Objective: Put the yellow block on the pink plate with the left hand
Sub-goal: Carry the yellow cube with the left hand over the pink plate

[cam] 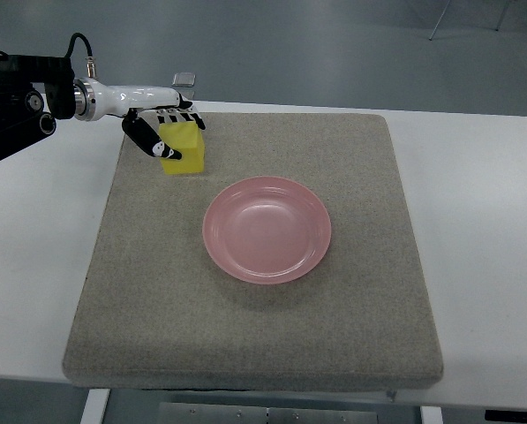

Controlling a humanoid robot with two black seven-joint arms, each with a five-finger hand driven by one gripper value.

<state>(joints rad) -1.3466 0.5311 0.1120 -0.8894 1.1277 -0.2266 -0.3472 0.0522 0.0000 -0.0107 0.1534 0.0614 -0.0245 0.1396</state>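
**Mat, hand, block, plate on white table**

Grey mat (254,327) is laid on the table (484,221). At its far left corner, the left hand (161,124) is seen closed around the yellow block (184,150), which is held above the mat. Right of it, apart, the pink plate (267,230) is found at the mat's centre.

left arm (33,102), upper left of frame | black boxy housing, black cables looped above | silver ring collar noted | glossy white forearm shell | left hand (161,132): black fingers (142,135), small white markings seen at tips
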